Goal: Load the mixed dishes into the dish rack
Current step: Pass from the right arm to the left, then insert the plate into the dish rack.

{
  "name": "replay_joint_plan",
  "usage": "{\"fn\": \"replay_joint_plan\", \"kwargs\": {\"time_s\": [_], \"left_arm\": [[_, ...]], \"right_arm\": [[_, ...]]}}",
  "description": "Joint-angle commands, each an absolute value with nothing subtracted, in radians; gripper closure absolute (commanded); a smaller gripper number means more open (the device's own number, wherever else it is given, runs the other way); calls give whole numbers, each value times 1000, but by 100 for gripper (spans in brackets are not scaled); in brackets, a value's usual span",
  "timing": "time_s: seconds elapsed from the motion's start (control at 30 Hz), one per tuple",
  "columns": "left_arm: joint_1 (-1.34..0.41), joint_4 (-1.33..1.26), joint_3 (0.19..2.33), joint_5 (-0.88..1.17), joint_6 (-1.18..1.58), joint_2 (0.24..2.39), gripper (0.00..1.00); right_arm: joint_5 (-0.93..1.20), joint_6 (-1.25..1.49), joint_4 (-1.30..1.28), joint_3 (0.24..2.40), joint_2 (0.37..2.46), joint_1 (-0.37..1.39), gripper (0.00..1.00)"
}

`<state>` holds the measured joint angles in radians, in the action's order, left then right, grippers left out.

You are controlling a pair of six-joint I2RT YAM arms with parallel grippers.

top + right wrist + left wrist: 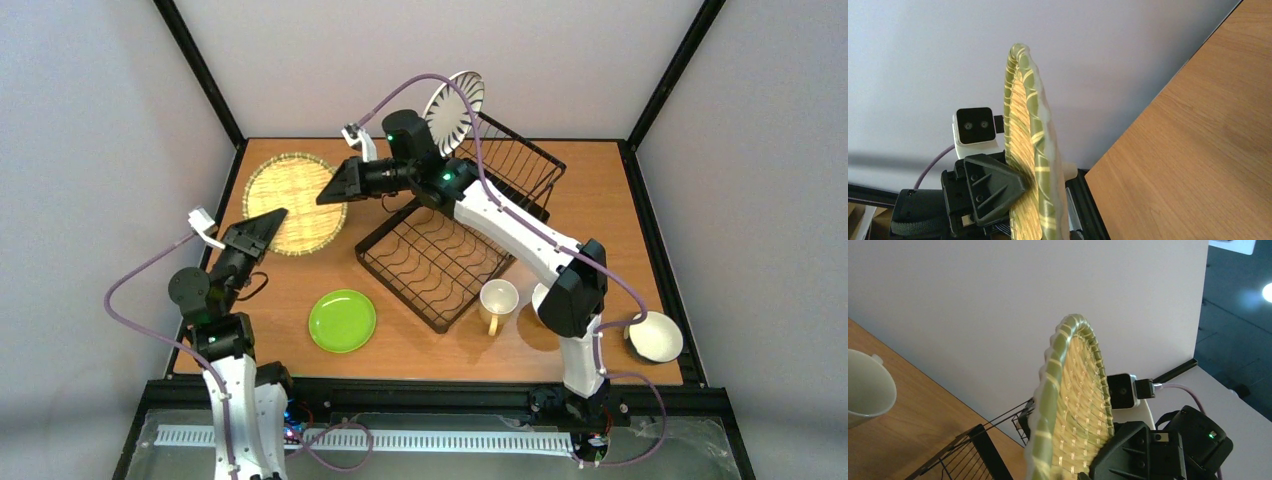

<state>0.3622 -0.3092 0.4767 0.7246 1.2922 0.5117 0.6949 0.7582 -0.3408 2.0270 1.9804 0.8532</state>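
Note:
The round woven bamboo plate [295, 195] is held roughly level over the table's back left, and both grippers are on it. My right gripper [338, 186] is shut on its right rim. My left gripper [264, 232] pinches the near rim; in the right wrist view its finger [990, 187] presses on the woven face [1023, 125]. In the left wrist view the plate [1073, 405] fills the middle, with the right gripper [1138, 450] beside it. The black wire dish rack [440, 255] holds the striped plate [455, 110] upright in its basket.
A lime-green plate [342, 320] lies near the front, left of the rack. A pale mug [497, 300] stands by the rack's near corner. A small white bowl [655, 337] sits at the right edge. Black frame posts and white walls ring the table.

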Motion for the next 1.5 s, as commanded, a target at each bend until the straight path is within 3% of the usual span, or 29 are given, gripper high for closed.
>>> {"fn": "replay_joint_plan", "kwargs": {"time_s": [0.0,0.07,0.17,0.33,0.37,0.43,0.53,0.7,1.03,1.47], "left_arm": [[354,-258,553,772,1239,526,67],[354,-248,561,774,1233,530,76],[353,-253,568,775,1235,534,98],[353,-273,577,776,1248,531,100],[353,-273,581,776,1249,532,100],[353,-267,592,774,1248,532,100],[353,-225,621,755,1224,530,100],[353,-132,733,712,1168,560,100],[353,39,909,666,1033,675,100],[304,104,1255,694,798,986,100]], "right_arm": [[740,755,-354,2069,1999,886,98],[737,753,-357,2066,1996,888,98],[733,749,-360,2051,1990,888,98],[724,745,-359,2029,1980,888,95],[721,741,-358,2026,1978,888,89],[711,735,-366,2025,1972,888,65],[682,712,-392,2029,1964,886,46],[648,673,-445,2026,1936,863,33],[563,622,-491,1989,1829,800,27],[172,510,-590,1909,1676,736,26]]}}
